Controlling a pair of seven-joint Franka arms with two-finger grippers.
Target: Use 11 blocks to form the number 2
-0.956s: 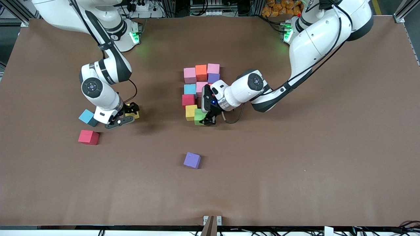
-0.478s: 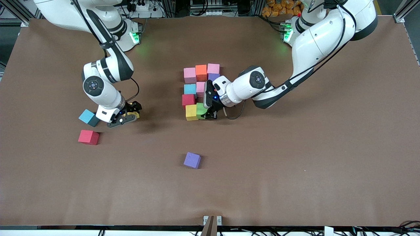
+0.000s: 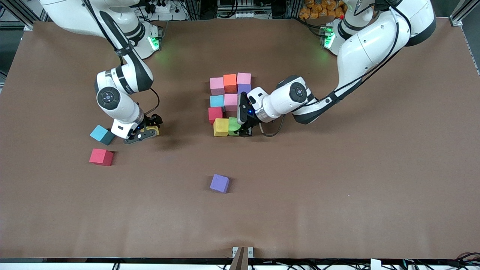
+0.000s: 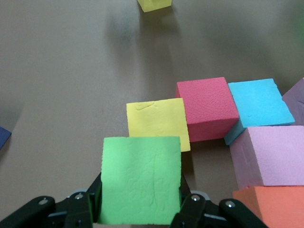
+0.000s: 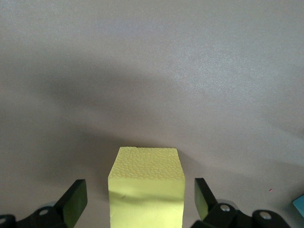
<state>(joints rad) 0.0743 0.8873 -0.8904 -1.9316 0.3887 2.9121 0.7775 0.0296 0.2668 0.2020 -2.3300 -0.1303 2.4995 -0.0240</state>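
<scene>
Having slid the green block beside the yellow block, your left gripper grips it, completing the bottom row's middle, while your right gripper straddles another yellow cube, open.

A wide brown table cover is stretching across nearly everything, matte and faintly creased, with soft shadows lying on it. Green light is spilling onto the cover at two spots along the edge where the bases stand. Past that edge, aluminium frame rails are running at the corners, black cables and a power strip are hanging about, and a heap of small orange items is sitting there.
</scene>
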